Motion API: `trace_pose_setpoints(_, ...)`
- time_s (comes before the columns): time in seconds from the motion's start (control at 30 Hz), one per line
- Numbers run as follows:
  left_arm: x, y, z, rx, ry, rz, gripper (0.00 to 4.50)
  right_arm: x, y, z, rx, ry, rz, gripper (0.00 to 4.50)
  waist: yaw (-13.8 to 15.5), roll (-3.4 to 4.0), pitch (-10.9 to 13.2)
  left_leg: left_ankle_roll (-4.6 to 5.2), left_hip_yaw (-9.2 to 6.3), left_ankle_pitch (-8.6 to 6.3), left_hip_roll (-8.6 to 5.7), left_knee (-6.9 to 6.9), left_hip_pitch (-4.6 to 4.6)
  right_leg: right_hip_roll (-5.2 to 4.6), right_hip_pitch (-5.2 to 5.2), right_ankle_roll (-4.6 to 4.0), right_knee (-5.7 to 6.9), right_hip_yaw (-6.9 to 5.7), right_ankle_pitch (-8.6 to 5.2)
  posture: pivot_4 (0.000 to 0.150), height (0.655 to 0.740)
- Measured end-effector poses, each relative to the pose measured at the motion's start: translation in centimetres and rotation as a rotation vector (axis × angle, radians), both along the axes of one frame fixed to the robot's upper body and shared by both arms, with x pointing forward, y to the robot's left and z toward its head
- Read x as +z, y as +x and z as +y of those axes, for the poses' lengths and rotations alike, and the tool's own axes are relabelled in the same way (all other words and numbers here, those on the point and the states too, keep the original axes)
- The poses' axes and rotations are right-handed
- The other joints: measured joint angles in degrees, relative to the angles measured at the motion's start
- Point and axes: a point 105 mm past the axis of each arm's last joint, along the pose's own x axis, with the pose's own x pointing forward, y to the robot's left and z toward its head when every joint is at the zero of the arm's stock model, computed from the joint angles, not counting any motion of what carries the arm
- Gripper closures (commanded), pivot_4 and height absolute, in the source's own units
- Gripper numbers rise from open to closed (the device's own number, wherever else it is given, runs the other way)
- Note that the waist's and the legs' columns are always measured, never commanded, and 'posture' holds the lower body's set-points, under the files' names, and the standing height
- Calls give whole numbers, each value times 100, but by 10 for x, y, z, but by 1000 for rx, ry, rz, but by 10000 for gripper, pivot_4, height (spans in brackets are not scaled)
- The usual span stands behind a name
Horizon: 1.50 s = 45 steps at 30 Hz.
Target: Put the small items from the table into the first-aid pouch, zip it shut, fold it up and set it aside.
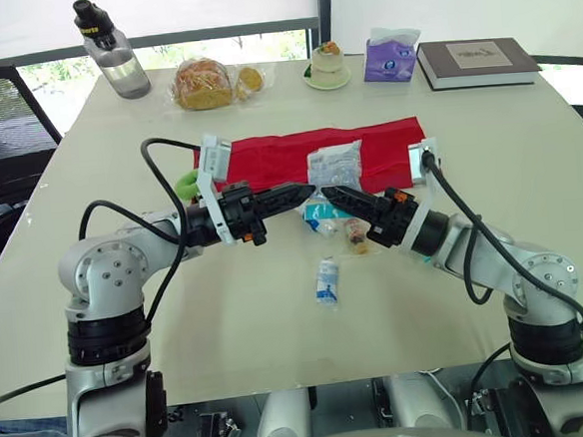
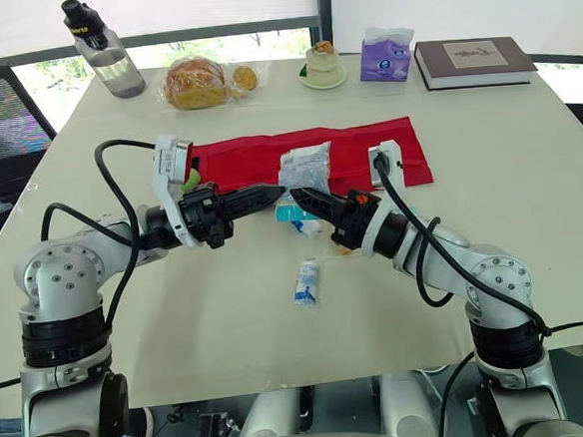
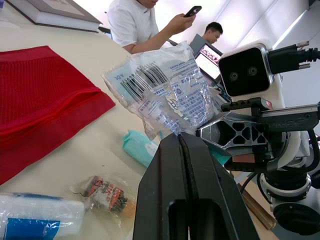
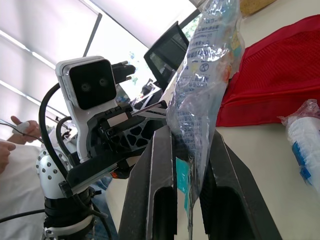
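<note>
where blinds (image 1: 157,8) hang, a cream table (image 1: 229,323) spreads.

Lower edge of clear packet (image 4: 200,95) hidden between right jaws; teal packet (image 3: 139,146) partly behind it.

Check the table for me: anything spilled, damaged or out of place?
Nothing spilled or damaged. The one oddity: the clear packet is up in the air, pinched in the left gripper as the right one closes on it. A blue-and-white sachet lies alone, nearer the robot.
</note>
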Motion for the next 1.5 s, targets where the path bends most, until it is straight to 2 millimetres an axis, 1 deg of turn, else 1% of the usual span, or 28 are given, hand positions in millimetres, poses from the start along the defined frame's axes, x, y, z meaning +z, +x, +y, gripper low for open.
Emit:
trace_pose_setpoints(0.3,-4,-1,1,5,5,11,45000,-3,-1,0,5,-21,1,44921,0,0,0,0,0,0,0,0,0,0,0,0,0,0,0,1500,7332)
trace_pose_setpoints(0.4,-4,-3,4,7,24,9,45000,-4,-1,0,10,-31,1,44921,-2,0,0,0,0,0,0,0,0,0,-1,0,0,0,0,1500,7332)
trace_pose_setpoints(0.47,-3,0,9,32,45,-16,39787,-6,-1,-2,4,-39,1,44922,1,0,0,0,1,0,0,0,0,0,-2,-1,0,0,-1,1500,7332)
trace_pose_setpoints(0.5,-4,4,11,56,57,-28,38019,-8,0,-4,-3,-45,4,44922,2,0,0,0,0,0,0,0,0,0,-2,-1,0,0,-1,1500,7332)
trace_pose_setpoints(0.53,-5,8,16,86,71,-33,33820,-10,0,-6,-10,-52,9,44922,7,0,0,0,0,0,-1,0,0,0,-2,-2,0,0,-1,1500,7332)
trace_pose_setpoints(0.57,-7,14,21,120,84,-36,28499,-12,1,-8,-18,-55,15,44922,9,0,0,0,0,0,-1,0,0,0,-2,-2,0,0,-1,1500,7332)
trace_pose_setpoints(0.6,-9,19,28,155,100,-36,25600,-14,1,-10,-26,-56,22,44922,9,0,0,0,1,0,-1,0,-1,1,-2,-2,0,0,-1,1500,7332)
trace_pose_setpoints(0.63,-10,23,30,177,114,-44,21042,-15,1,-11,-32,-54,26,44922,9,0,0,0,2,0,-1,0,-2,0,-4,-2,0,1,-1,1500,7332)
trace_pose_setpoints(0.67,-11,33,38,242,140,-64,16413,-15,1,-14,-41,-53,26,44922,17,0,0,0,2,0,-1,0,-3,0,-4,-1,0,1,-1,1500,7332)
trace_pose_setpoints(0.7,-12,38,42,274,152,-70,12858,-15,1,-14,-43,-51,23,44922,16,0,0,0,2,0,-1,0,-4,0,-6,-1,0,1,0,1500,7332)
trace_pose_setpoints(0.73,-13,43,46,308,169,-84,8270,-14,0,-15,-45,-48,18,44922,16,0,0,0,3,0,-1,0,-5,0,-7,0,0,1,0,1500,7332)
trace_pose_setpoints(0.77,-16,52,55,374,209,-112,3169,-13,-2,-17,-47,-46,10,44922,17,0,0,0,3,0,-1,0,-6,0,-8,0,0,2,0,1500,7332)
trace_pose_setpoints(0.8,-18,57,61,409,238,-124,888,-14,-3,-17,-47,-47,8,44922,16,0,0,0,4,0,-1,0,-6,0,-8,0,0,2,0,1500,7332)
trace_pose_setpoints(0.83,-21,65,67,457,290,-148,888,-15,-3,-20,-56,-49,13,44922,17,0,0,0,5,0,-2,-1,-7,0,-8,0,-1,3,0,1500,7332)
trace_pose_setpoints(0.87,-23,67,71,481,312,-153,888,-16,-3,-20,-57,-50,16,44922,17,0,0,0,4,0,-1,-1,-7,0,-8,0,-1,2,0,1500,7332)
trace_pose_setpoints(0.93,-37,79,89,566,492,-200,888,-18,-3,-23,-67,-53,21,44922,10,0,0,0,7,0,-3,-2,-7,0,-10,0,-1,5,0,1500,7332)
trace_pose_setpoints(1.0,-49,86,103,608,662,-261,888,-20,-2,-26,-82,-54,26,44922,9,0,0,0,9,0,-1,-4,-10,0,-15,0,0,7,0,1500,7332)
trace_pose_setpoints(1.03,-50,87,105,611,686,-273,888,-20,-2,-27,-83,-54,26,44922,11,0,0,0,10,0,-1,-4,-11,0,-15,0,-1,7,0,1500,7332)
trace_pose_setpoints(1.07,-53,89,108,609,780,-340,888,-20,-2,-27,-84,-54,25,44922,17,0,0,0,10,0,1,-4,-12,-1,-16,-1,-1,7,0,1500,7332)
trace_pose_setpoints(1.13,-56,91,110,597,881,-418,888,-19,-2,-27,-85,-52,23,44922,20,0,0,0,11,0,3,-4,-13,-3,-16,-1,-1,8,0,1500,7332)
trace_pose_setpoints(1.23,-61,95,117,613,960,-477,888,-19,-2,-28,-91,-50,20,44922,20,0,0,0,10,0,7,-4,-14,-4,-17,0,-1,8,1,1500,7332)
trace_pose_setpoints(1.3,-63,101,126,645,1018,-512,888,-19,-1,-29,-100,-48,17,44922,21,0,0,0,10,0,5,-4,-14,-4,-17,1,0,6,1,1500,7332)
trace_pose_setpoints(1.37,-62,105,125,649,1031,-539,888,-19,-1,-29,-103,-48,14,44922,29,0,0,0,8,0,6,-4,-14,-5,-17,1,1,6,1,1500,7332)
trace_pose_setpoints(1.5,-63,115,117,645,1027,-574,888,-19,-1,-29,-105,-53,4,44922,31,-1,0,0,11,0,0,-1,-16,-6,-17,3,1,7,2,1500,7332)
